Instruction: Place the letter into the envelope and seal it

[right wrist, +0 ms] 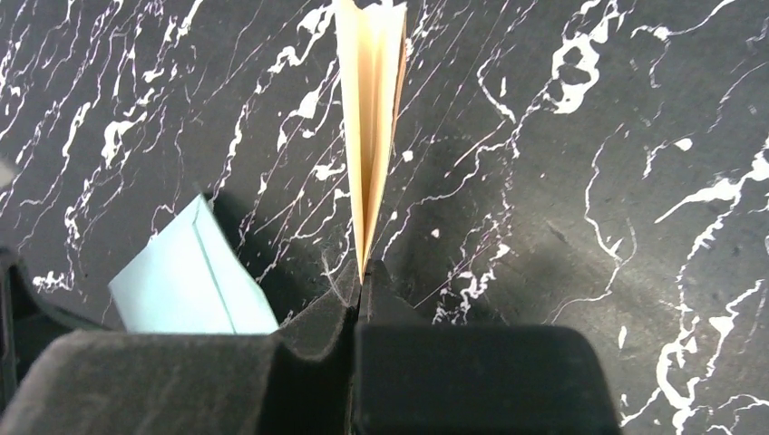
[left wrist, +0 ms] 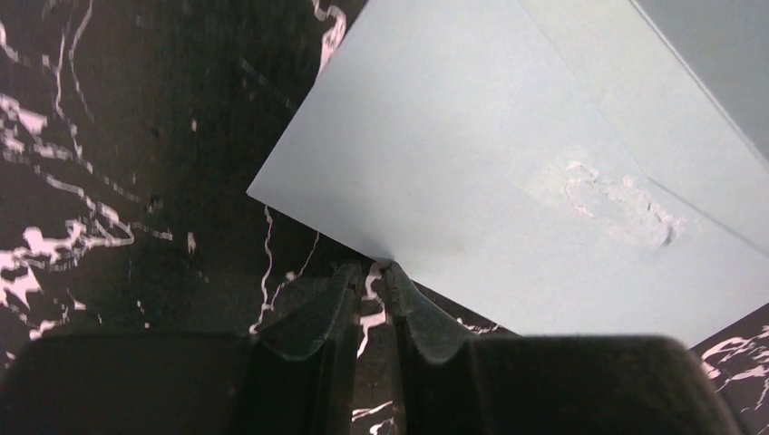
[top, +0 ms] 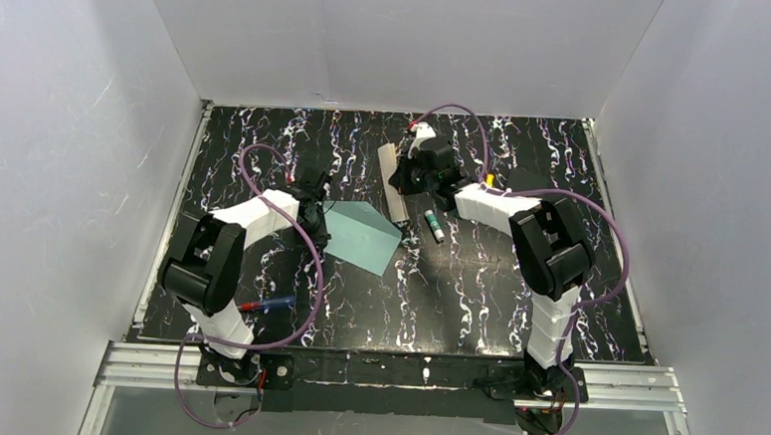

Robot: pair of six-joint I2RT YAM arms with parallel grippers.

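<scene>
The pale teal envelope (top: 361, 234) lies flat on the black marbled table, left of centre. It fills the upper right of the left wrist view (left wrist: 472, 163), showing a rough patch of residue. My left gripper (top: 314, 212) is at its left edge; the fingertips (left wrist: 351, 276) are nearly together, with a thin gap, and clamp the envelope's edge (left wrist: 374, 267). My right gripper (top: 403, 184) is shut on the tan letter (top: 393, 183), which is folded and held edge-on above the table (right wrist: 370, 118). The envelope's corner shows low left in the right wrist view (right wrist: 186, 281).
A small green and white tube (top: 433, 225) lies on the table just right of the letter and envelope. A blue and red object (top: 262, 304) lies near the left arm's base. White walls enclose the table on three sides.
</scene>
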